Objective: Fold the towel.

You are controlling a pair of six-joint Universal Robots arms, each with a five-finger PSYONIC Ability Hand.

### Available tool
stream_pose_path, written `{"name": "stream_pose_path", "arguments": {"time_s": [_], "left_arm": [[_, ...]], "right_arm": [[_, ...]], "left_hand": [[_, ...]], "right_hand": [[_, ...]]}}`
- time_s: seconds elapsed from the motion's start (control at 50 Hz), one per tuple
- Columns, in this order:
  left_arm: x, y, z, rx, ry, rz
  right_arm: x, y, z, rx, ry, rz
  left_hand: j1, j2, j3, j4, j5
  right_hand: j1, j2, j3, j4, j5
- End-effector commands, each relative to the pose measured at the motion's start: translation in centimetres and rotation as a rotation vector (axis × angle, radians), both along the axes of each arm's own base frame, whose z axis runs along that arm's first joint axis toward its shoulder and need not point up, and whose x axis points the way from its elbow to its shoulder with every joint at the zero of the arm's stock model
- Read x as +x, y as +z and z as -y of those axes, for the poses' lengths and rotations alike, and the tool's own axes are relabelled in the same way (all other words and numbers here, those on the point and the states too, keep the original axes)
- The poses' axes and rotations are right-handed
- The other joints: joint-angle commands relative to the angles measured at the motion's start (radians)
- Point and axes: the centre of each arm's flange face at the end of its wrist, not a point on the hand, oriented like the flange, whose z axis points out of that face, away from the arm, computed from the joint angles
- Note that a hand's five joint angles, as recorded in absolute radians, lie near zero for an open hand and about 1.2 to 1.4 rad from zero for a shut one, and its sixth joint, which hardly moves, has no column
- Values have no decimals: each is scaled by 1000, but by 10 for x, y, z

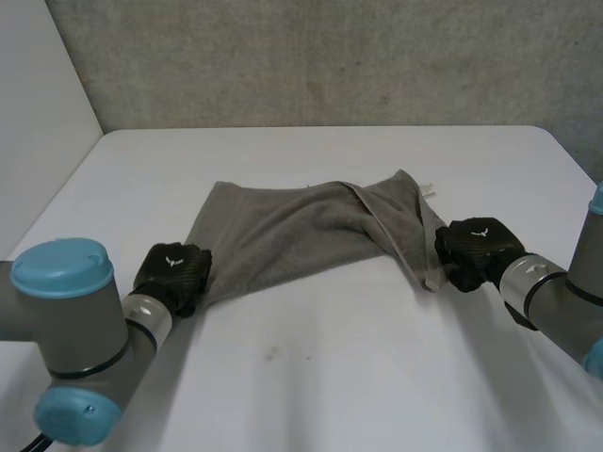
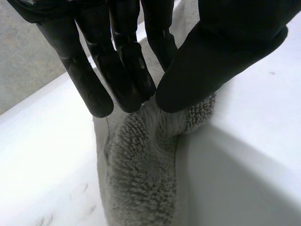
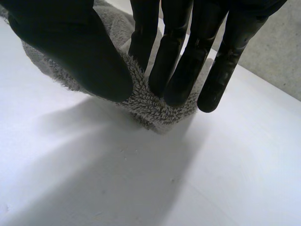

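A grey towel (image 1: 311,231) lies rumpled across the middle of the white table (image 1: 311,377), stretched between both hands. My left hand (image 1: 172,275) holds its near left corner; the left wrist view shows the thumb (image 2: 207,70) and fingers (image 2: 127,80) pinching the fluffy towel (image 2: 146,165). My right hand (image 1: 474,250) holds the near right corner. Seen from the right wrist, the thumb (image 3: 80,56) and fingers (image 3: 183,70) pinch the towel's edge (image 3: 150,106) just above the table. A small white label (image 1: 429,192) sticks out at the far right corner.
A grey wall (image 1: 320,56) runs behind the table's far edge. Bare white tabletop (image 1: 330,151) lies beyond the towel, and more of it in front, between my two arms.
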Motion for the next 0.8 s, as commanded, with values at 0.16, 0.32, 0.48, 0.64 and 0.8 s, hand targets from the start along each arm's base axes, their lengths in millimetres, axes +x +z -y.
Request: {"name": "stream_pose_path", "arguments": {"time_s": [0.16,0.32,0.48,0.64,0.8], "left_arm": [[13,39,-33,14,-4,27],[33,62,-90,119,-30,59],[28,73,-133,97,-167,24],[8,107,-93,-107,-155,-101],[-32,106,-23,-187,-138,-246]], "right_arm": [[-1,66,-10,-182,7,46],[-4,150,-34,-427,6,121],[-11,206,-63,-549,10,199],[-6,203,-68,-531,55,210],[1,203,-75,-524,105,225]], "left_hand": [[214,179,180,179,189],[214,179,180,179,189],[-196,-231,-229,-231,-221],[-1001,-1037,-1035,-1036,-1026],[-987,-1022,-1020,-1022,-1012]], "right_hand": [[440,217,208,559,236],[440,217,208,559,236],[440,217,208,559,236],[440,217,208,559,236],[440,217,208,559,236]]}}
